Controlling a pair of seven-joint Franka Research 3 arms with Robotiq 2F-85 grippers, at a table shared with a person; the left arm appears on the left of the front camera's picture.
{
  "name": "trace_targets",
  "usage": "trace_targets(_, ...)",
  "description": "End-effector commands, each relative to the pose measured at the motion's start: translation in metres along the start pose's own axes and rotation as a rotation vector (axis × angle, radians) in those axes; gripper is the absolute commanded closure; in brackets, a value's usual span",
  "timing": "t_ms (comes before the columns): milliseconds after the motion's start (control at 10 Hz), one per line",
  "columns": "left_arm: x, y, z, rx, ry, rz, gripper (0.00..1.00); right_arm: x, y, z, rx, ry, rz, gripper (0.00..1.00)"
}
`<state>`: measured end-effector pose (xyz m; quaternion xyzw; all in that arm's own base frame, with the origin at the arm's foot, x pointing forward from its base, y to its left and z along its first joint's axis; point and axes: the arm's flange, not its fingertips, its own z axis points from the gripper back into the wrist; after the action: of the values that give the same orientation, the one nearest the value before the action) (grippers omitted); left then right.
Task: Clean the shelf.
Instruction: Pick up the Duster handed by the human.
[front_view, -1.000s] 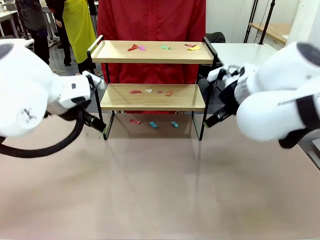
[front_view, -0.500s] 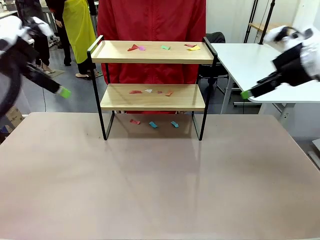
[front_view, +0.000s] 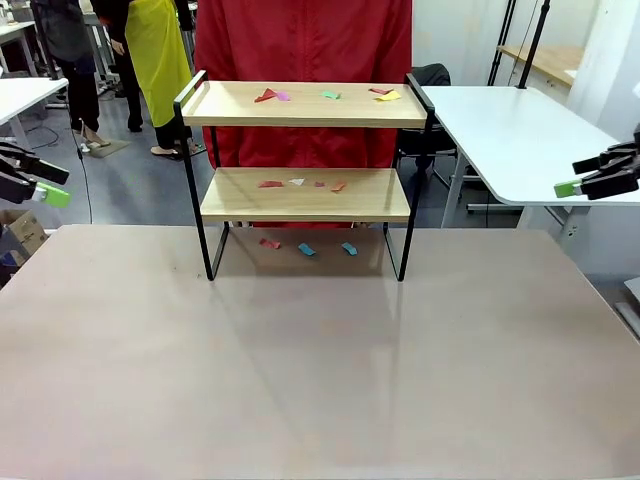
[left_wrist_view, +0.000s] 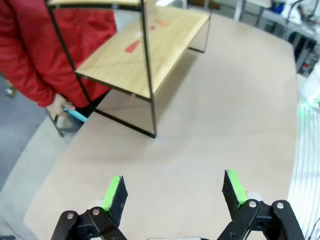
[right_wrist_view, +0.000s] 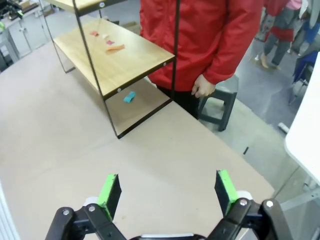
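Standing on the beige surface (front_view: 320, 370), the black-framed two-tier wooden shelf (front_view: 365, 200) bears coloured paper scraps (front_view: 271, 184); red-jacketed person (front_view: 300, 40) behind; left pincer (front_view: 52, 184), right pincer (front_view: 572, 177) gape empty.

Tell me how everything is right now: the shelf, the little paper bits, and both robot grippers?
shelf: standing upright on the table, both boards littered, not yet cleaned
top-board scraps: lying loose, scattered
lower-board scraps: lying loose, scattered
scraps under the shelf: lying on the table between its legs
left gripper: open, empty, above the table
right gripper: open, empty, above the table
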<state>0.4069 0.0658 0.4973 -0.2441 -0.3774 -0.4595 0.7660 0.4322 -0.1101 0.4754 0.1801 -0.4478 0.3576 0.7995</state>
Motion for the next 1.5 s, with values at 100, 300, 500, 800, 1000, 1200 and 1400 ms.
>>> trace_targets(100,0.0,0.0,0.0,0.0,0.0,0.0,0.0,0.009,0.013,-0.001,0.0,0.036,0.005,0.0)
trace_targets(300,0.0,0.0,0.0,0.0,0.0,0.0,0.0,0.009,0.013,-0.001,0.0,0.036,0.005,0.0)
trace_targets(500,-0.002,0.001,-0.005,0.023,0.032,0.037,0.0,0.01,0.011,-0.004,0.001,0.036,0.005,0.0)
trace_targets(800,-0.032,0.045,0.005,-0.084,-0.13,-0.059,0.0,-0.009,-0.055,-0.001,0.143,-0.144,-0.015,0.0)
trace_targets(1000,-0.045,0.059,0.014,-0.085,-0.231,-0.129,0.0,-0.019,-0.079,0.001,0.153,-0.214,0.004,0.0)
trace_targets(1200,-0.048,0.073,0.023,-0.123,-0.325,-0.202,0.0,-0.028,-0.104,0.004,0.16,-0.26,0.002,0.0)
trace_targets(1400,-0.051,0.087,0.032,-0.108,-0.359,-0.241,0.0,-0.034,-0.123,0.007,0.142,-0.292,0.024,0.0)
